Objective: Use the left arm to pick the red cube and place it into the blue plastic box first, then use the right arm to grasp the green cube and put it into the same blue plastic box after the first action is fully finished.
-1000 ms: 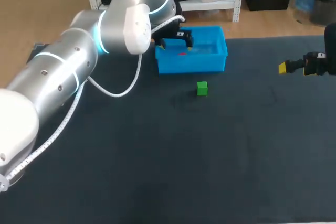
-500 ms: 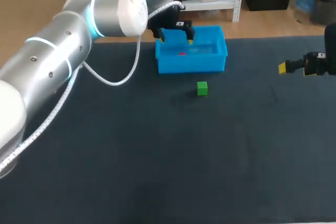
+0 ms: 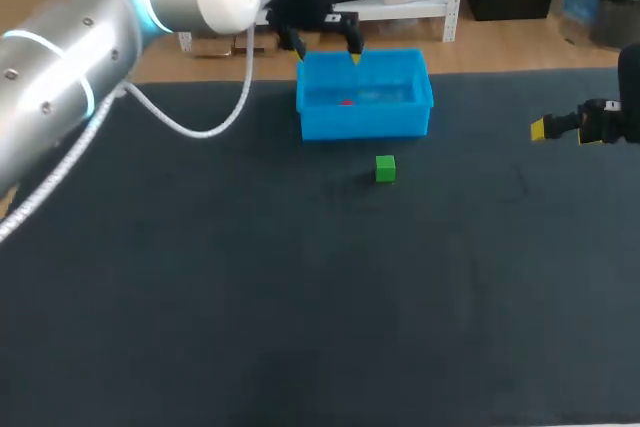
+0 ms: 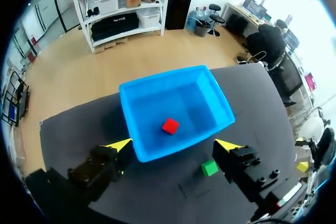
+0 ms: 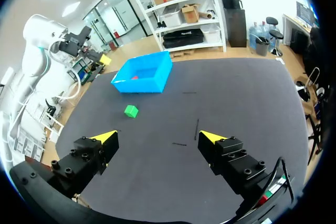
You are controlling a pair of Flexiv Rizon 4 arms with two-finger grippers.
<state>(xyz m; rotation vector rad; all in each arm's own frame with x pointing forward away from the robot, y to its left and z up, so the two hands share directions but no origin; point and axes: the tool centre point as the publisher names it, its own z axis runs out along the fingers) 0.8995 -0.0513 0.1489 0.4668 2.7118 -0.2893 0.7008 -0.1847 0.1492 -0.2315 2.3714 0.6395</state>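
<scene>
Two arms work this table, and we take them from our left. Our left arm comes in from the left corner, a white cable looping off it above the cloth to the left of the blue plastic box. The left gripper hangs over the box's far rim, its fingers spread apart with nothing in them. Its own wrist view looks down at a slant on the box and shows what the head view barely gives: the red cube lies on the box floor near the middle, clear of the walls, under the gap of the gripper. From the head view the red cube is only a small red spot inside the box.

The green cube sits on the cloth just in front of the box, slightly right of its middle and apart from it. Nothing stands between the cube and the right arm.

Well to the right of the box, the right gripper shows only one yellow tip from above. Its wrist view shows the gripper with fingers wide apart and empty, and the green cube and box far ahead.
</scene>
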